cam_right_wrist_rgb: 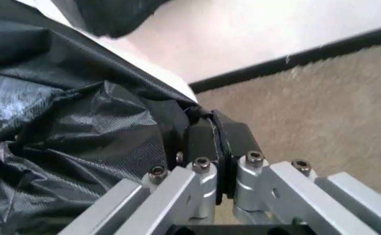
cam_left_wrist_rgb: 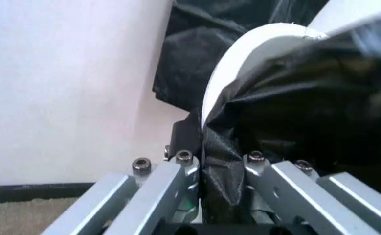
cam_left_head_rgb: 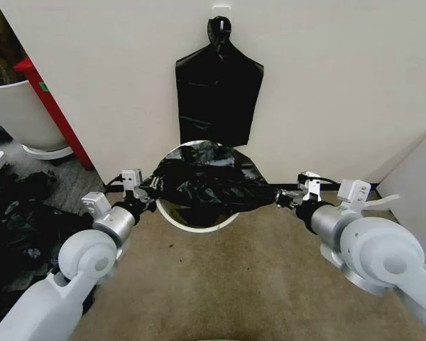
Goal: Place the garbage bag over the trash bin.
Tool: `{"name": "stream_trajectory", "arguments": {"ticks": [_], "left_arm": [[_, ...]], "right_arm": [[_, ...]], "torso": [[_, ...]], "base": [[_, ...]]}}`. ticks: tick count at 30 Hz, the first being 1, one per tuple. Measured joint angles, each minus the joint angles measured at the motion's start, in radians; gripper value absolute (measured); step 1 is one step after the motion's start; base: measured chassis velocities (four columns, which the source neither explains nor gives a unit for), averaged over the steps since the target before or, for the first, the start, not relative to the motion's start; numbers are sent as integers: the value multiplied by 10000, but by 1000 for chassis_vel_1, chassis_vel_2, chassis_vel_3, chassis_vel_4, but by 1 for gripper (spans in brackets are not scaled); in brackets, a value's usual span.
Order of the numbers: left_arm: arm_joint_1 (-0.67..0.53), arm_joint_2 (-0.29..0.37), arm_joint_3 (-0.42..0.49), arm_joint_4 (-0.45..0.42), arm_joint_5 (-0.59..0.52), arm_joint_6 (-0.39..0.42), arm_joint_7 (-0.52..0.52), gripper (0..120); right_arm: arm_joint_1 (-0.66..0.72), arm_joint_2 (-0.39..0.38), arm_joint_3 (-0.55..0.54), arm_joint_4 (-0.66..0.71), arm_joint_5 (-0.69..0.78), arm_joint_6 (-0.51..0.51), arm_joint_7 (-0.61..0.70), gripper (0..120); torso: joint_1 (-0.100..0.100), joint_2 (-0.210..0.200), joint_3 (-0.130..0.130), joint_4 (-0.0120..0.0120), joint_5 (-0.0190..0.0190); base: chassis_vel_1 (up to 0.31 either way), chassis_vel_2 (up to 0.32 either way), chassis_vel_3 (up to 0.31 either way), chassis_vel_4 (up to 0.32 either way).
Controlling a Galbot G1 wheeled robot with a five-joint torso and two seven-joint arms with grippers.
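Both end effectors, left (cam_left_head_rgb: 150, 190) and right (cam_left_head_rgb: 279, 199), grip garbage bag (cam_left_head_rgb: 209, 181) stretched over trash bin (cam_left_head_rgb: 192, 219).

The garbage bag (cam_left_head_rgb: 207, 183) is glossy black, with grey sheen along its wrinkles and a fine woven-looking texture close up. The trash bin (cam_left_head_rgb: 192, 222) beneath it is off-white with a darker, olive-tinted inside. A flat black bag bundle (cam_left_head_rgb: 217, 96) hangs on the cream-white wall (cam_left_head_rgb: 341, 78). The carpet (cam_left_head_rgb: 227, 284) is plain tan-brown, edged by a black baseboard (cam_right_wrist_rgb: 295, 61). Both arms are silver-grey and white; the left gripper (cam_left_head_rgb: 149, 190) and right gripper (cam_left_head_rgb: 278, 199) have black fingers. A red post (cam_left_head_rgb: 53, 114) stands beside a big white tub (cam_left_head_rgb: 21, 114).
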Motion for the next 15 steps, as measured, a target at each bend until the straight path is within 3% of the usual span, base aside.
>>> {"name": "stream_trajectory", "arguments": {"ticks": [6, 9, 15], "left_arm": [[145, -4, -247, -5, -307, -54, 292, 4], [171, -14, -263, -33, -371, -46, 293, 4], [182, -16, -229, -2, -139, 73, 253, 4]], "right_arm": [[-447, 212, 124, -785, -166, -7, -1939, 0], [-426, 311, 140, -1109, -169, -13, -2294, 0], [-227, 210, 169, -546, -280, -23, -1732, 6]], "torso": [[0, 0, 0, 0, 0], [0, 0, 0, 0, 1], [0, 0, 1, 0, 0]], "base": [[0, 0, 0, 0], [0, 0, 0, 0], [0, 0, 0, 0]]}}
